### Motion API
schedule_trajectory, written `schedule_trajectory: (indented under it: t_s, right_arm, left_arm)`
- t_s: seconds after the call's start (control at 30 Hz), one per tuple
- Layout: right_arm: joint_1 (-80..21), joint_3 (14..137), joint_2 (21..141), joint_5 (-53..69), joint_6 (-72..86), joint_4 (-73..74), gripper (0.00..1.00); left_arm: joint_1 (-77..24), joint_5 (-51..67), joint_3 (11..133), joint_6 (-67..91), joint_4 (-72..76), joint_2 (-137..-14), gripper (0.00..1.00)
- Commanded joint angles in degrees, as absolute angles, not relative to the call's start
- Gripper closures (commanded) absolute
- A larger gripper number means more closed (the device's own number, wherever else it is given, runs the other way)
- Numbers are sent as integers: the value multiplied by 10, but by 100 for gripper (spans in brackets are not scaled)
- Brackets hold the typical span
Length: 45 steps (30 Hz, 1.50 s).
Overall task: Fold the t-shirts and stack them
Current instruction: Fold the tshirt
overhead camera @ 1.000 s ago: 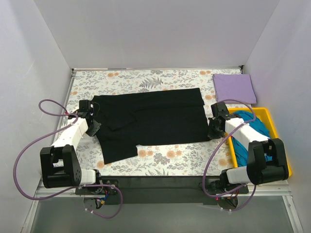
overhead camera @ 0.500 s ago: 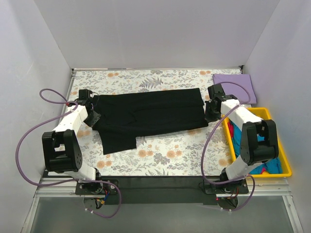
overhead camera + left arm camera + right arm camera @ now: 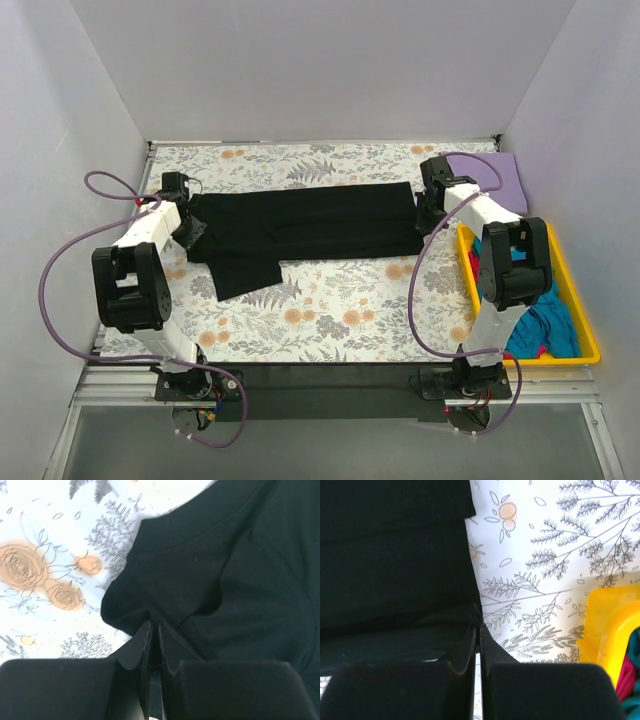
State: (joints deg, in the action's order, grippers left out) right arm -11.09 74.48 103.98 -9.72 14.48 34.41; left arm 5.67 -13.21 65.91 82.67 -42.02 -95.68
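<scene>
Our left gripper (image 3: 154, 630) and right gripper (image 3: 477, 627) each pinch an end of the black t-shirt (image 3: 310, 225) stretched between them, so the fold lands straight

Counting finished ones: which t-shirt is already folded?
The lavender t-shirt, a neat square at the far right. The black t-shirt lies stretched out; the teal t-shirt is bunched in the yellow tray.

Grey-and-orange floral-print cloth (image 3: 330, 310) laid flat and fully spread. Yellow rectangular plastic tray (image 3: 578, 300) at its right edge, towards the near side. Plain white walls (image 3: 320, 70) closing in left, right and far side.
</scene>
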Motion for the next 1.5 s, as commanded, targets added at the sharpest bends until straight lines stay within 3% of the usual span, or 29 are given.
schedule_trajectory:
  t_s: [0.0, 1.47]
  right_arm:
    - [-102, 780, 1055, -105, 136, 342, 99]
    - [-96, 818, 1127, -98, 137, 309, 99]
  left_arm:
    - [62, -144, 698, 824, -413, -965, 100]
    - [84, -142, 650, 846, -338, -978, 100]
